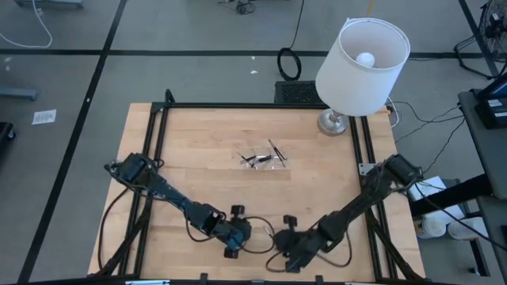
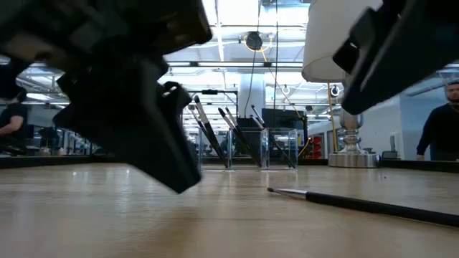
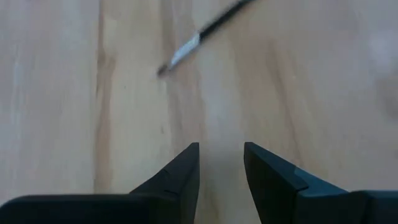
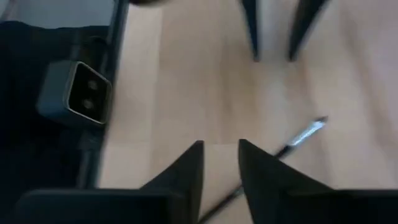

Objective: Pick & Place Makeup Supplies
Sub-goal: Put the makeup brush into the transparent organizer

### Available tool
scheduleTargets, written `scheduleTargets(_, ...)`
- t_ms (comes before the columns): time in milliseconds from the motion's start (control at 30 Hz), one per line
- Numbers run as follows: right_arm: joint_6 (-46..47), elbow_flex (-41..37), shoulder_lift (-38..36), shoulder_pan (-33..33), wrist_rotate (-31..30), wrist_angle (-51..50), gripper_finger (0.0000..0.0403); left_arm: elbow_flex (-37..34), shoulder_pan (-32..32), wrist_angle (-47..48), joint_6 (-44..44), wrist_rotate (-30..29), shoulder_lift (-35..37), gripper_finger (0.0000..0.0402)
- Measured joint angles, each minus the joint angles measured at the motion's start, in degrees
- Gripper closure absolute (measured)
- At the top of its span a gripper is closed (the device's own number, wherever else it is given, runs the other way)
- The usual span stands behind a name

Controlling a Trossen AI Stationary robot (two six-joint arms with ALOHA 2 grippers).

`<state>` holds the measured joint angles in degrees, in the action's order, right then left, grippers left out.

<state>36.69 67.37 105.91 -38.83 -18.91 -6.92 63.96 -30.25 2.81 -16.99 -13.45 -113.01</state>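
A clear tray [image 1: 265,162] sits in the middle of the table, and several dark sticks [image 2: 215,136] lean in it. One more dark stick with a silvery end [image 2: 344,203] lies flat on the wood near the near edge. My left gripper [image 1: 240,232] hovers open over bare wood, the stick's silvery end [image 3: 186,51] just ahead of it. My right gripper [image 1: 287,241] is open beside it, and the stick [image 4: 301,135] runs past one finger; I cannot tell whether they touch.
A white-shaded lamp [image 1: 360,63] stands on its metal base [image 1: 333,123] at the far right corner. The low camera box [image 4: 81,93] sits at the table's near edge close to my right gripper. Black rails [image 1: 154,134] frame the table. People stand in the room behind.
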Motion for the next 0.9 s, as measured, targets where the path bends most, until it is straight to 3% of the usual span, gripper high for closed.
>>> scheduleTargets(233, 5.74, 7.92, 8.23, 1.10, 3.31, -7.85, 0.0230, 0.07, 0.28, -0.83, -1.12, -1.32, -0.33, 0.0270)
scheduleTargets(400, 10.25, 8.33, 9.87, 2.30, 2.24, -14.21, 0.0196, 0.07, -0.01, -0.64, -1.14, -1.32, -0.35, 0.0270)
scheduleTargets(633, 5.13, 8.40, 10.56, 3.57, 2.11, -16.18, 0.0206, 0.07, 0.06, 1.14, -0.61, -2.28, -0.35, 0.0270)
scheduleTargets(900, -0.31, 8.35, 10.78, 6.55, 7.29, -22.84, 0.0262, 0.07, 0.20, 1.84, -0.25, -2.91, -0.35, 0.0270)
